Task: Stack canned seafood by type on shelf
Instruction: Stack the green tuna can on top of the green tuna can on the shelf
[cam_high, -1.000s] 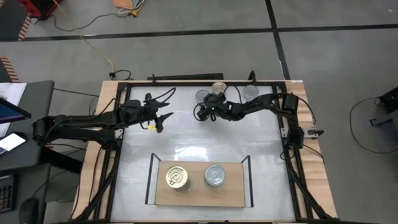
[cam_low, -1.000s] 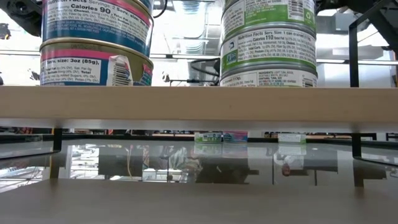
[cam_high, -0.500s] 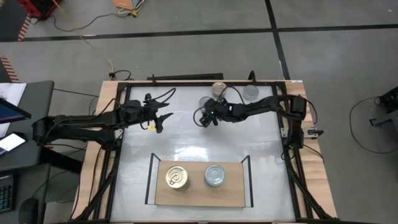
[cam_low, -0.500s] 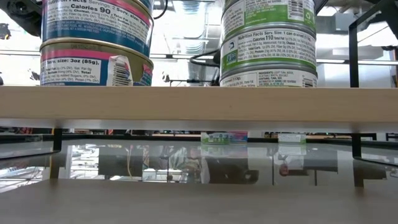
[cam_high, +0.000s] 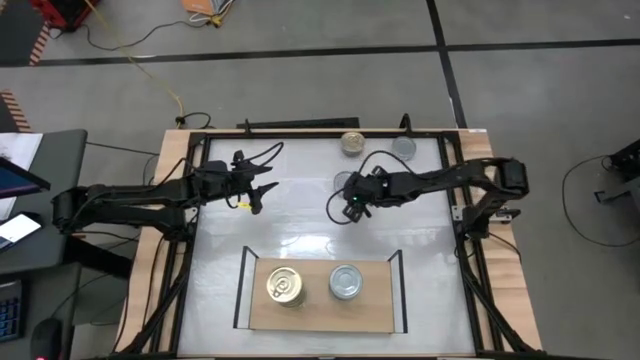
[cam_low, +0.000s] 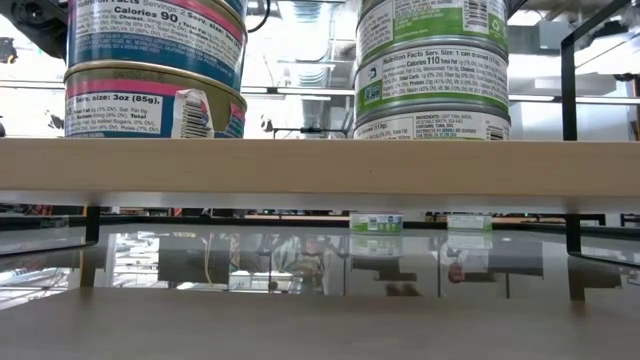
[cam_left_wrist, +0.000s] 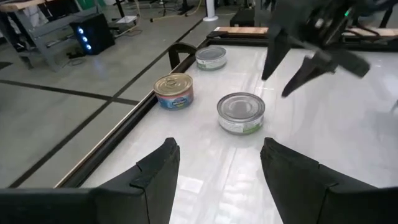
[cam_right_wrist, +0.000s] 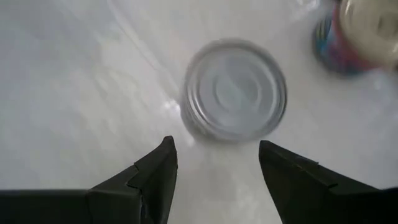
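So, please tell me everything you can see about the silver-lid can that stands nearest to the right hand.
The silver-lid can is a low round tin with a flat grey metal lid marked by pressed rings and a green and white label band. It stands upright on the white tabletop, at the far side from the shelf, apart from the other loose cans. The right hand hangs open above the table just beside it, on the shelf side, not touching it. Nothing else touches the can.

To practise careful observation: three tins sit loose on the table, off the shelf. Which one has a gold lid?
The gold-lidded tin at the table's far edge, blue and pink label. The other two, one beside it and one near the right claw, have silver lids.
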